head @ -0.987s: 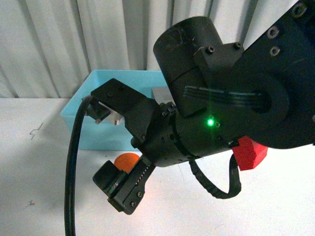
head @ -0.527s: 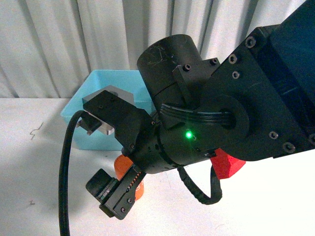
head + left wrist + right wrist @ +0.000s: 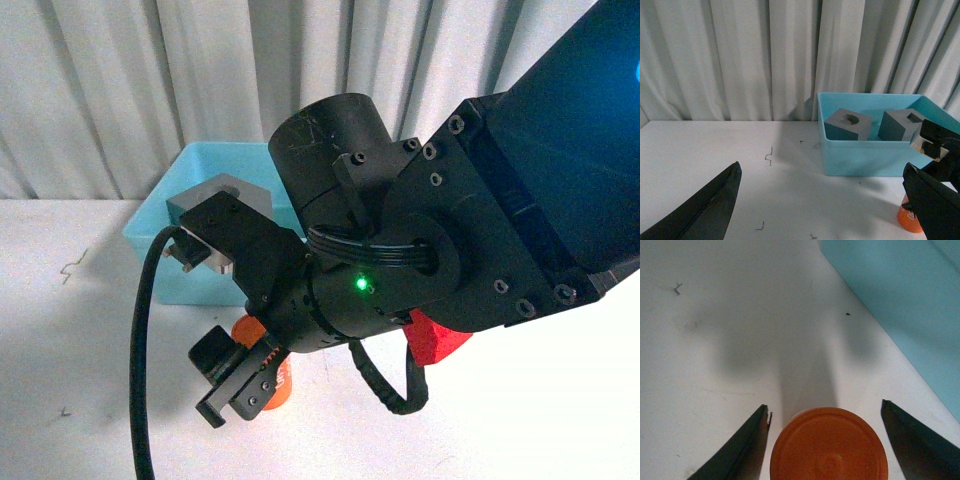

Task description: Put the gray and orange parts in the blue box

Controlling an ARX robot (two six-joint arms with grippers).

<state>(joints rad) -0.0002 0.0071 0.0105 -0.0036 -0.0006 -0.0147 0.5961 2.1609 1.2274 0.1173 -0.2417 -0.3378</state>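
Observation:
The orange cylinder (image 3: 829,447) stands upright on the white table between the open fingers of my right gripper (image 3: 824,412), which straddles it from above without touching. In the front view the right gripper (image 3: 235,385) hides most of the cylinder (image 3: 281,386). The blue box (image 3: 865,155) stands just behind and holds both gray cubes, one with a round recess (image 3: 849,125) and one with a square recess (image 3: 900,125). My left gripper (image 3: 825,210) is open and empty over bare table, left of the cylinder (image 3: 909,223).
My bulky black right arm (image 3: 440,250) fills the middle of the front view and hides much of the box (image 3: 160,225). A red part (image 3: 436,340) belongs to the arm. Gray curtains (image 3: 740,55) close off the back. The box wall (image 3: 905,305) is close beside the cylinder.
My right arm has swung left and down, and its gripper has lowered around the orange cylinder. The cylinder and the box have not moved.

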